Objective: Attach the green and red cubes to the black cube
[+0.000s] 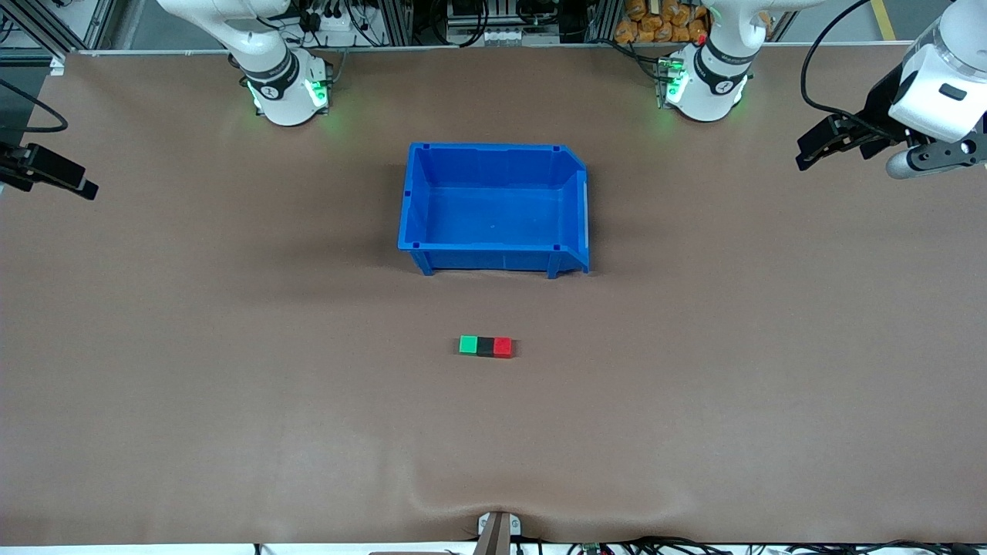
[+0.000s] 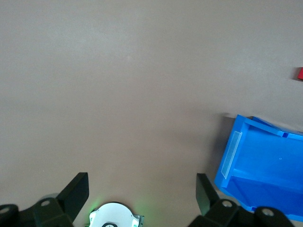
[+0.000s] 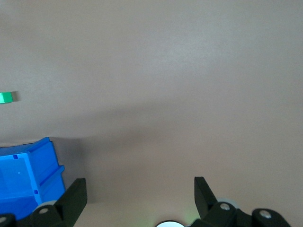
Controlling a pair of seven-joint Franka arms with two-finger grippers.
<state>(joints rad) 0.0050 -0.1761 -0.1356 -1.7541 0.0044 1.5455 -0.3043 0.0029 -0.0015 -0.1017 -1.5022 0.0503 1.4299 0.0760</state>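
Observation:
A green cube [image 1: 468,344], a black cube [image 1: 485,346] and a red cube [image 1: 503,347] lie touching in one row on the brown table, the black one in the middle, nearer to the front camera than the blue bin. The red cube shows at the edge of the left wrist view [image 2: 300,74], the green cube at the edge of the right wrist view [image 3: 7,97]. My left gripper [image 1: 819,148] is open and empty, raised at the left arm's end of the table. My right gripper [image 1: 73,183] is open and empty, raised at the right arm's end.
An empty blue bin [image 1: 493,208] stands mid-table, between the cube row and the robot bases; it also shows in the left wrist view [image 2: 265,165] and the right wrist view [image 3: 26,179]. A camera mount [image 1: 497,532] sits at the table's near edge.

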